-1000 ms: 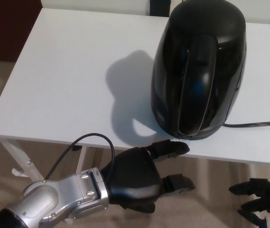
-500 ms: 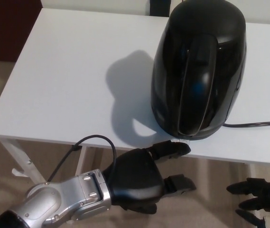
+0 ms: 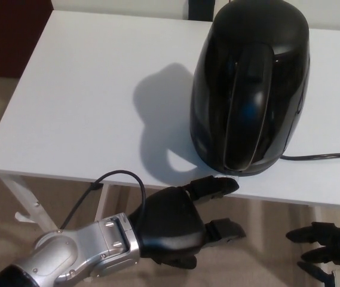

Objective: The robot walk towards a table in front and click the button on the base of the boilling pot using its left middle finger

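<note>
Step in hand, as you can judge it: the walk-up looks finished and you are at the pressing stage, with the press itself not confirmed by anything visible.

White table (image 3: 80,101): fills most of the head view, its near edge running across just below the kettle. All places below are given relative to the kettle.

Black electric kettle (image 3: 250,84): this is the boiling pot. It stands upright near the table's front edge, handle (image 3: 246,107) facing you. A black power cord (image 3: 325,156) leaves its lower right side and runs off to the right. The base sits under the glossy body and the button on it cannot be made out; glare and the dark finish hide it.

Left hand (image 3: 170,224): low and to the left of the kettle, mostly below the table edge. It holds nothing and the fingers are spread. The upper finger (image 3: 214,187) reaches up over the table edge, with its tip just below the kettle's front foot. Whether it touches the base cannot be told. A second finger (image 3: 226,230) points the same way, lower, clear of the table.

Right hand (image 3: 328,248): well below and to the right of the kettle, under the table edge, partly cut off by the frame. It is open and holds nothing.

Next move, as a judgement: you need a short push forward and slightly up with the reaching finger, aimed at the base under the handle. Keep the force low, since the kettle stands close to the edge.
</note>
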